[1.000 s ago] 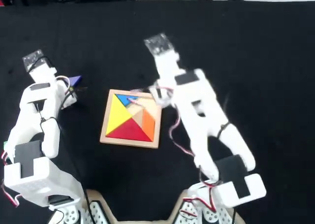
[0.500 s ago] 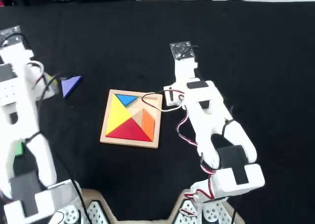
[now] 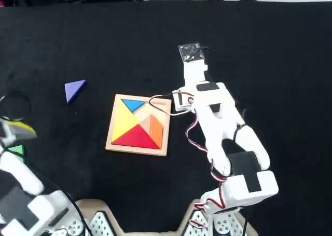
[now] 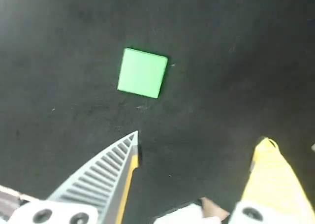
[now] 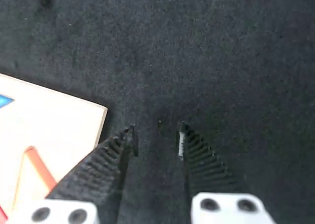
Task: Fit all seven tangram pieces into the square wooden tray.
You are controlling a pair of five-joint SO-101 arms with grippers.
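Green square tile (image 4: 142, 73): left gripper (image 4: 201, 139) swung above it, jaws wide; we expect pickup.
Wooden square tray (image 3: 136, 149): right gripper (image 5: 156, 133) withdrawn, jaws narrow, empty.

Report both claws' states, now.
Left claw: open, holding nothing, near the green square.
Right claw: open, holding nothing, beside the wooden tray.

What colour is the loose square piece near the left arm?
Green; the square piece shows best in the left wrist view.
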